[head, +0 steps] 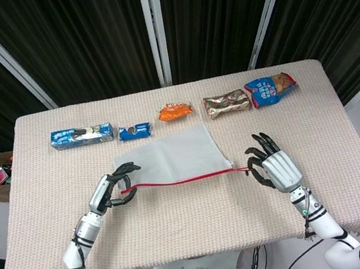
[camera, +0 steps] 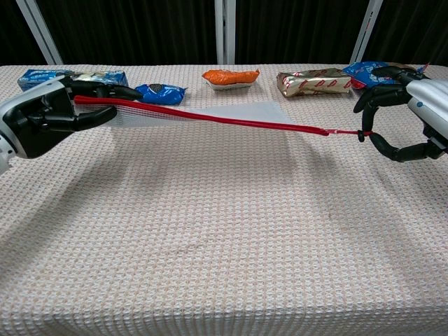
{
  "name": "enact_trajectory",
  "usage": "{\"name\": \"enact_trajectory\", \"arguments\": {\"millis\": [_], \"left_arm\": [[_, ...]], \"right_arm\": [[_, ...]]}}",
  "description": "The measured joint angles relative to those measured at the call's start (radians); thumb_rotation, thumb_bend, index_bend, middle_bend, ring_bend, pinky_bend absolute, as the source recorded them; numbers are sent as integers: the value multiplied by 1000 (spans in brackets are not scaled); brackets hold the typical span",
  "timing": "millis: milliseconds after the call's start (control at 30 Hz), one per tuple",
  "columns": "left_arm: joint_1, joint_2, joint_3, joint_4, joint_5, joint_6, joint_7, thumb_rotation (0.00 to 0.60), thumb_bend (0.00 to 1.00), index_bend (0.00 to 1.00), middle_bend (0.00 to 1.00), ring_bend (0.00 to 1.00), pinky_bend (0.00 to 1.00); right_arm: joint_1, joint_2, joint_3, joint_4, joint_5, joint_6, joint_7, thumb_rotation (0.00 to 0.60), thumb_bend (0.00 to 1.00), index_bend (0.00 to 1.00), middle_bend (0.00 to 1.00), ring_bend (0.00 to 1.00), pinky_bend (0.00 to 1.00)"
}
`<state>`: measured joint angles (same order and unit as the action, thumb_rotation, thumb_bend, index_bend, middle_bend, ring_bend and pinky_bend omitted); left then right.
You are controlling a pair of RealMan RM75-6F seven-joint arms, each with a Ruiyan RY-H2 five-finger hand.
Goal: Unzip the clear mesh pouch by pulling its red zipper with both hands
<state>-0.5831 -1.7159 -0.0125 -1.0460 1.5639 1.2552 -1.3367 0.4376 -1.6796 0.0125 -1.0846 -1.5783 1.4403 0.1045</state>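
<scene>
- Clear mesh pouch (head: 170,158) lies mid-surface, between the two hands, just in front of the snack row. Its near edge is lifted off the surface (head: 184,238) — chest view shows that edge hanging in the air.
- Red zipper (head: 184,179) runs along that near edge. Long axis is left–right, nearly straight & taut from hand to hand, sloping down a bit toward the right in chest view.
- Left hand (head: 109,189) — fingers curled round the pouch's left end, gripping zipper band + mesh corner. It's the anchor.
- Right hand (head: 274,168) — thumb & a finger pinch the zipper pull (camera: 360,132); other fingers spread. It sits just past the pouch's right corner.
- Key relation: pull is already at, or a touch beyond, the right end of the pouch, so the pouch lies wholly to the left of the right hand. Right hand is the one on the slider; left is at the far end.
- Judgement: the unzip looks about done. Any more travel goes rightward along the same axis, w/ the left hand holding firm — not much track seems left.
- Can't tell from either view whether the mouth is fully parted; mesh too sheer.
- Risk, my guess: pulling harder just drags the whole pouch right or slips it from the left hand.
</scene>
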Motion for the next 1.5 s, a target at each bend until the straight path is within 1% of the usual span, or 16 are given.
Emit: {"name": "enact_trajectory", "arguments": {"millis": [300, 367, 400, 433, 467, 533, 567, 633, 700, 800, 933, 1033, 1067, 1200, 1333, 1500], "left_arm": [[2, -7, -4, 11, 0, -10, 23, 600, 468, 666, 269, 123, 169], [3, -7, -5, 15, -1, -12, 48, 600, 468, 595, 258, 122, 169], [3, -7, -5, 17, -1, -13, 65, 600, 451, 522, 242, 122, 169], [4, -6, -4, 19, -1, -15, 86, 600, 434, 469, 230, 122, 168], [4, -4, -4, 21, -2, -18, 122, 600, 410, 410, 215, 122, 168], [5, 0, -3, 22, -4, -22, 192, 600, 356, 332, 190, 121, 167], [7, 5, -3, 21, -7, -25, 249, 600, 333, 311, 182, 122, 166], [10, 14, -4, 15, -14, -30, 346, 600, 304, 285, 173, 121, 165], [16, 30, -7, -1, -27, -35, 475, 600, 277, 262, 168, 121, 163], [31, 72, -11, -46, -53, -40, 669, 600, 246, 254, 166, 121, 162], [63, 157, -18, -131, -104, -39, 906, 600, 221, 254, 166, 122, 162], [106, 246, -28, -202, -169, -28, 1052, 600, 211, 254, 166, 122, 162], [130, 283, -33, -225, -201, -19, 1097, 600, 210, 255, 167, 122, 162], [214, 365, -43, -261, -284, 25, 1194, 600, 196, 256, 167, 122, 162], [286, 405, -43, -276, -324, 75, 1235, 600, 137, 255, 167, 122, 162], [367, 433, -33, -314, -323, 165, 1250, 600, 116, 256, 167, 122, 161]], "right_arm": [[-3, -8, 8, -3, -21, -1, 11, 600, 611, 999, 288, 0, 0], [-3, -9, 5, -4, -24, -9, 8, 600, 591, 976, 287, 0, 0], [-3, -8, 2, -6, -24, -15, 6, 600, 570, 950, 284, 0, 0], [-3, -5, -2, -11, -24, -25, 2, 600, 537, 897, 274, 0, 0], [-3, -2, -5, -16, -24, -35, -3, 600, 491, 800, 252, 0, 0], [-2, 8, -13, -39, -20, -65, -18, 600, 400, 566, 190, 0, 0], [-1, 14, -16, -53, -18, -79, -25, 600, 330, 373, 138, 0, 0], [2, 32, -22, -96, -9, -114, -43, 600, 244, 139, 78, 0, 0], [5, 54, -25, -142, 2, -145, -59, 600, 189, 15, 30, 0, 0], [10, 107, -26, -233, 28, -192, -92, 600, 176, 0, 1, 0, 0], [15, 218, -19, -354, 67, -240, -110, 600, 176, 0, 4, 0, 0], [6, 304, -5, -410, 95, -243, -97, 600, 177, 21, 101, 0, 0], [-1, 326, 2, -420, 103, -234, -93, 600, 188, 58, 155, 0, 1], [-46, 374, 29, -442, 136, -156, -80, 600, 245, 187, 204, 0, 11], [-118, 459, 45, -467, 166, -63, -67, 600, 247, 192, 174, 0, 11], [-200, 568, 31, -524, 169, -13, -13, 600, 264, 149, 129, 0, 9]]}}
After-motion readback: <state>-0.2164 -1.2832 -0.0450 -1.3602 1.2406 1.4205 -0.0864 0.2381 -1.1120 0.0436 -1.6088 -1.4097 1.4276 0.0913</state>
